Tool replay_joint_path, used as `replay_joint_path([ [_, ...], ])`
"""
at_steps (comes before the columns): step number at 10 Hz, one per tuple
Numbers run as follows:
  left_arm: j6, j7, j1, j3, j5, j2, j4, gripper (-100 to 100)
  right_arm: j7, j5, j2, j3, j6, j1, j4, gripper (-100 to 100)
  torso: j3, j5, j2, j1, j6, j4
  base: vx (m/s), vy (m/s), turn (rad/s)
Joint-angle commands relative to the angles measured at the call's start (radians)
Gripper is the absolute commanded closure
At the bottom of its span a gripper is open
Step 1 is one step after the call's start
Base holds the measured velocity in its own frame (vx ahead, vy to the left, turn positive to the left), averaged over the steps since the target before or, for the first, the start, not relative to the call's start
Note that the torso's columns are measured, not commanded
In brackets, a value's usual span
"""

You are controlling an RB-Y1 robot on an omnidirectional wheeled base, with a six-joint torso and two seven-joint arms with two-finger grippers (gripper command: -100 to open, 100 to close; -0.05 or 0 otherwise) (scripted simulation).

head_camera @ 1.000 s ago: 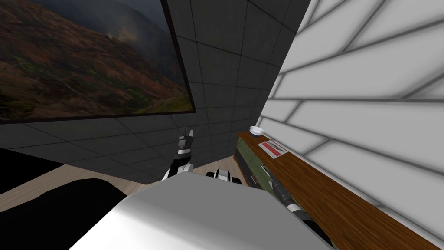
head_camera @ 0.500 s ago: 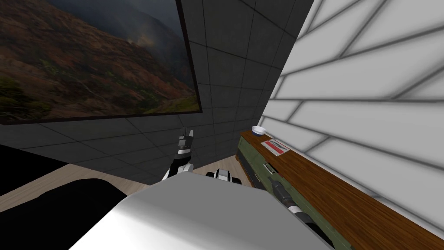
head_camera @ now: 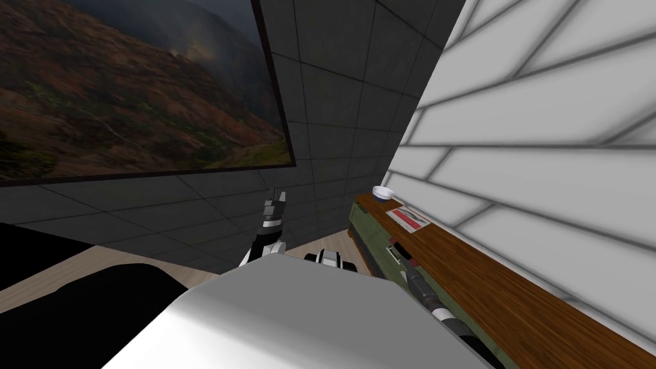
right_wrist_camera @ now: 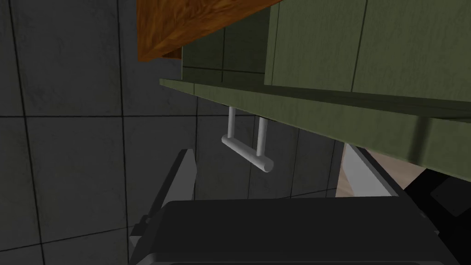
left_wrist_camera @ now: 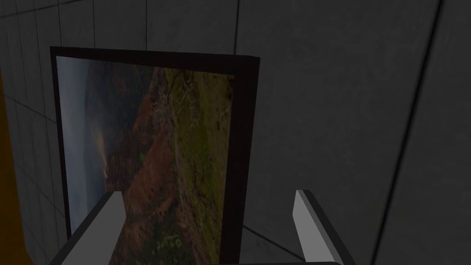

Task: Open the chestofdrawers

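The chest of drawers (head_camera: 377, 246) is green with a brown wooden top (head_camera: 487, 282) and runs along the white wall on my right. My right gripper (head_camera: 394, 245) reaches along its front, just under the top's edge. In the right wrist view the right gripper (right_wrist_camera: 267, 149) is open. A grey bar handle (right_wrist_camera: 246, 152) hangs from a green drawer front (right_wrist_camera: 322, 115) just ahead of the fingers, untouched. That front stands a little out from the chest's body. My left gripper (head_camera: 276, 195) is raised in front of the dark wall, and the left gripper (left_wrist_camera: 207, 193) is open and empty.
A white bowl (head_camera: 382, 191) and a flat red-and-white book (head_camera: 407, 218) lie on the far end of the chest's top. A dark tiled wall (head_camera: 333, 128) closes the corner beyond the chest. Pale wooden floor (head_camera: 320, 246) shows below.
My head view has swung slightly, and a little more of the chest's green front shows. The right gripper stays at the chest's front edge. The left arm has not moved.
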Motion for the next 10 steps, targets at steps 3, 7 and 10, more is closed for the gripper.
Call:
replay_joint_path([
  [3,0.0,0.0,0.0,0.0,0.0,0.0,0.0,0,0.004,0.0,0.004,0.006,-0.005,0.02,-0.022,100,0.001,-0.001,0.001,0.004,0.0,-0.001,-0.066,0.157,-0.035],
  [7,0.0,0.0,0.0,0.0,0.0,0.0,0.0,0,-0.064,-0.021,-0.045,-0.035,0.041,0.015,0.008,-100,-0.003,-0.001,-0.003,-0.01,-0.002,0.0,-0.102,0.085,0.168],
  [10,0.0,0.0,-0.001,0.0,0.0,0.0,0.0,0,-0.134,-0.041,-0.095,-0.076,0.09,0.006,0.04,-100,0.001,-0.001,0.001,-0.003,0.0,0.0,-0.223,0.07,0.356],
])
